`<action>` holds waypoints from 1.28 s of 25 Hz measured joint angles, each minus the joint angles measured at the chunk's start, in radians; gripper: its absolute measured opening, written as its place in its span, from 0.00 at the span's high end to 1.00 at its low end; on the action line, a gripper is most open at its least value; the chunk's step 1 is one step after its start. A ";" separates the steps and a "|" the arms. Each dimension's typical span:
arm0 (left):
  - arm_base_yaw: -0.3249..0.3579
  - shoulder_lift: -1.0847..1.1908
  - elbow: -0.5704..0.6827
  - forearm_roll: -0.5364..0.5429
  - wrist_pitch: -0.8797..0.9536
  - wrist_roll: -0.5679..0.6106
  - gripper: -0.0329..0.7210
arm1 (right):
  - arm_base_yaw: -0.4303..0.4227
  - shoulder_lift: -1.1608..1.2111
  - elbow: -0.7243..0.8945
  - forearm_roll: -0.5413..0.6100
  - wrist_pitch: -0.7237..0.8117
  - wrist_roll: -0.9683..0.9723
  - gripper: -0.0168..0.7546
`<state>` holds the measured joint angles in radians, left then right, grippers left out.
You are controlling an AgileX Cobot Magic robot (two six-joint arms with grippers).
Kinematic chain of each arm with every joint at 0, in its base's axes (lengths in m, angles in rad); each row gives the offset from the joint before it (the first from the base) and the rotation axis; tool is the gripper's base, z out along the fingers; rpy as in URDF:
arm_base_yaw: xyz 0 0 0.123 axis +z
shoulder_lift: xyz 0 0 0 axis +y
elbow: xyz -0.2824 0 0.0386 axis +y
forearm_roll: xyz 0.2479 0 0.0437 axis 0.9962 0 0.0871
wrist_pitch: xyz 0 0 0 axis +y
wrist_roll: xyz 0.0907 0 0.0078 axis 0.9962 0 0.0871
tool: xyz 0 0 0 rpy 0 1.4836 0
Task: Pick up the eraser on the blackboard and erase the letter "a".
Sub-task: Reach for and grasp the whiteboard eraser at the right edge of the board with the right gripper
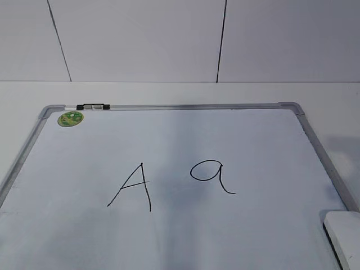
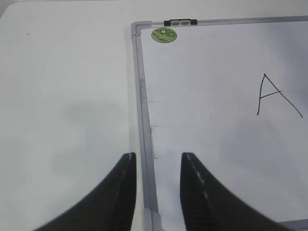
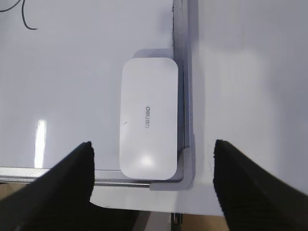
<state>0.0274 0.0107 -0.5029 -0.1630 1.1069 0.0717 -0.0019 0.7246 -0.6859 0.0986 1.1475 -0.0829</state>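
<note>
The blackboard point(image 1: 169, 236) is a white board in a grey frame, lying flat on the table. A thin black letter "a" point(image 1: 212, 174) is drawn near its middle, right of a capital "A" point(image 1: 133, 188). The eraser point(image 1: 344, 236) is a flat white block in the board's near right corner; it also shows in the right wrist view point(image 3: 148, 117). My right gripper point(image 3: 153, 156) is open and hangs above the eraser, apart from it. My left gripper point(image 2: 157, 166) is open and empty above the board's left frame point(image 2: 144, 125). Neither gripper shows in the exterior view.
A round green sticker point(image 1: 70, 118) and a small black clip point(image 1: 94, 106) sit at the board's far left corner. White table point(image 2: 62, 106) lies left of the board. The table's front edge point(image 3: 159, 208) is just in front of the eraser's corner. A white wall stands behind the table.
</note>
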 joint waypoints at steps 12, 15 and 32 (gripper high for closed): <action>0.000 0.000 0.000 0.000 0.000 0.000 0.65 | 0.033 0.098 0.000 0.052 0.042 -0.048 0.10; 0.000 0.000 0.000 0.000 0.000 0.000 0.65 | 0.033 0.128 0.000 0.055 0.041 -0.030 0.09; 0.000 0.000 0.000 0.000 0.000 0.000 0.64 | 0.033 0.328 -0.006 0.047 0.052 -0.007 0.09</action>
<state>0.0274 0.0107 -0.5029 -0.1630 1.1069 0.0717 0.0316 1.0525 -0.6921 0.1455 1.1996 -0.0896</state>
